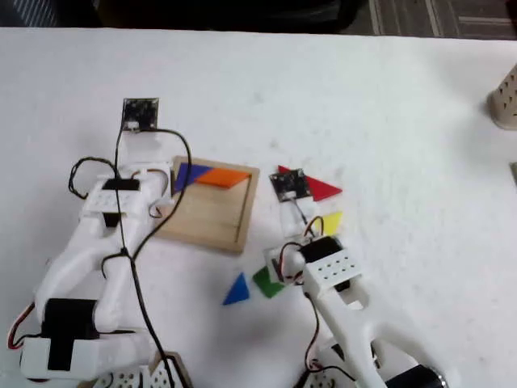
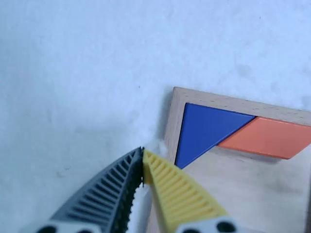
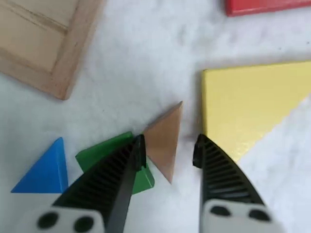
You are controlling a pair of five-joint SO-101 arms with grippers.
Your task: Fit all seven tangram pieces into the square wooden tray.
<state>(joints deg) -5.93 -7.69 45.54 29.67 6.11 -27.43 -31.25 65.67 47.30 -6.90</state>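
Observation:
The square wooden tray holds a dark blue triangle and an orange parallelogram along its far side. My left gripper is shut and empty, its tips just outside the tray's rim near the blue triangle and orange piece. My right gripper is open, low over a brown triangle that lies between its fingers. Around it lie a green piece, a small blue triangle, a yellow triangle and a red piece.
On the white table right of the tray lie the red triangle, yellow triangle, green piece and small blue triangle. A beige perforated holder stands at the right edge. Black cables trail over the left arm.

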